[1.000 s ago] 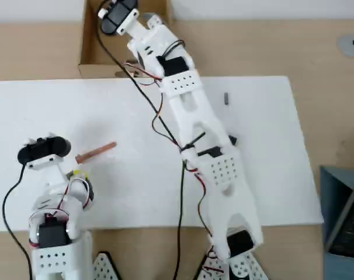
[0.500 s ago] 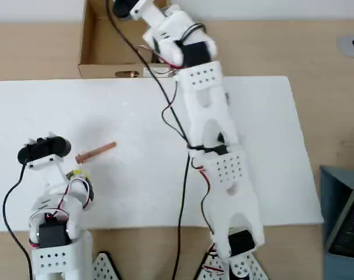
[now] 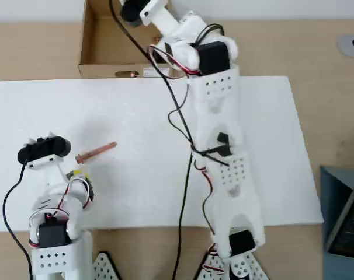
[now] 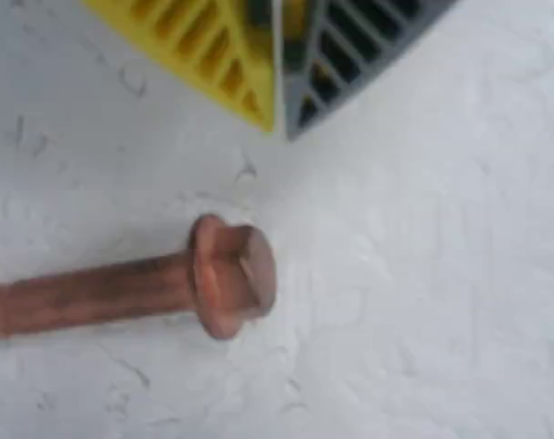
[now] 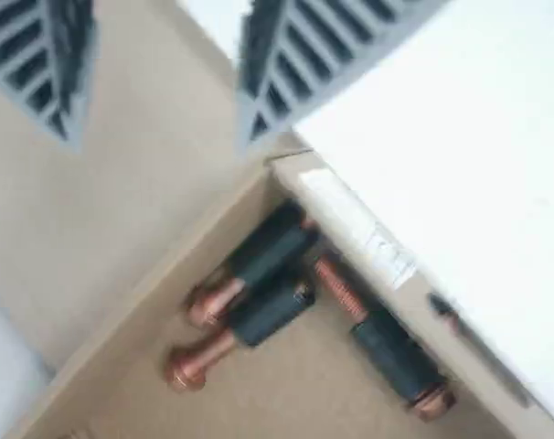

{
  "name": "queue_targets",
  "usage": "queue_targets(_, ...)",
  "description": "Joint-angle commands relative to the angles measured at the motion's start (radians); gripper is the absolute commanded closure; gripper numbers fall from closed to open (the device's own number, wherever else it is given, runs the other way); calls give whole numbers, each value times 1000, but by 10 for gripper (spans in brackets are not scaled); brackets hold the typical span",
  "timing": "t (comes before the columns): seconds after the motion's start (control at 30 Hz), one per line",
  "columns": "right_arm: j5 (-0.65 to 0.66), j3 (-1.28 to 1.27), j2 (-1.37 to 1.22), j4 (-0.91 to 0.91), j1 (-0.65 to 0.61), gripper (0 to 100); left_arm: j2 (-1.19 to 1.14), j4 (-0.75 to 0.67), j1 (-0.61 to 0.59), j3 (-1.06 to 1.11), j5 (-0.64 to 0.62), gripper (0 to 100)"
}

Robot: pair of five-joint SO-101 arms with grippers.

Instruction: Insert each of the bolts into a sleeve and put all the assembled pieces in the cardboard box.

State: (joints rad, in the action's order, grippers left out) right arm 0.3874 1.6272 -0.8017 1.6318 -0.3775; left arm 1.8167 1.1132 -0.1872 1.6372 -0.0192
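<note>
right wrist view: three bolts in black sleeves lie in the box by its wall, the right jaws wide apart above, empty. a white label on the rim is unreadable. left wrist view: one bare bolt lies on the white surface just beside the left jaws, closed on nothing.

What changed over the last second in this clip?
The right arm uncovered more of the cardboard box, its forearm swinging rightward; the right gripper hangs open above the assembled pieces. The left gripper and the loose bolt stayed put.
</note>
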Motion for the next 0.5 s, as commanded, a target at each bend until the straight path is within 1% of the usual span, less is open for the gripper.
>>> queue_targets(0.0,-49,41,150,97,21,868,7,-3,-9,-8,-2,996)
queue_targets(0.07,-58,35,206,158,22,868,7,-3,-9,-8,-2,996)
queue_targets(0.27,-75,28,343,157,44,868,7,-3,-9,-8,-2,996)
queue_targets(0.47,-75,-148,526,157,82,868,7,-3,-9,-8,-2,996)
